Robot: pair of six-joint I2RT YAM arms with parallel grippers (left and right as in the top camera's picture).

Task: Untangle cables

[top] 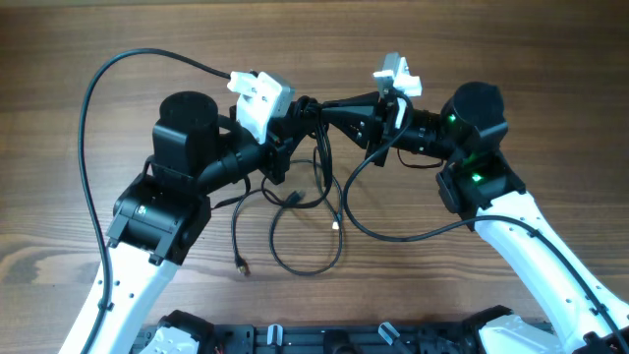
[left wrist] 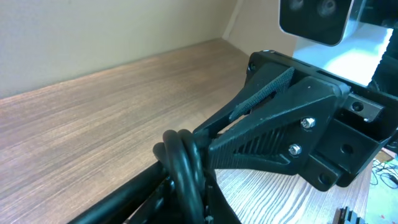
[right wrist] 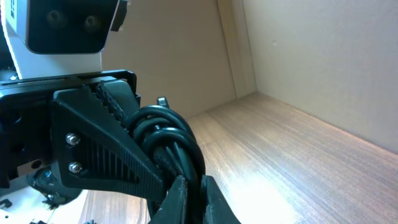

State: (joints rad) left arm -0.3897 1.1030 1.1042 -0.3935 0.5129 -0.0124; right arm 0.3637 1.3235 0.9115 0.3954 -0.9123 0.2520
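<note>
A brown wood-grain tabletop (top: 550, 59) lies under the left tool (top: 303, 106) and the right tool (top: 332, 102), reaching well past both. Beyond the 2 tools, a plain beige wall (left wrist: 93, 31) rises from its far edge.

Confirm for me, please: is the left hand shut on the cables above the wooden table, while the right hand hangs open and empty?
Not quite. The right hand is not open and empty: the right wrist view shows it shut on the same cables. The left hand is indeed shut on them above the wooden table.
</note>
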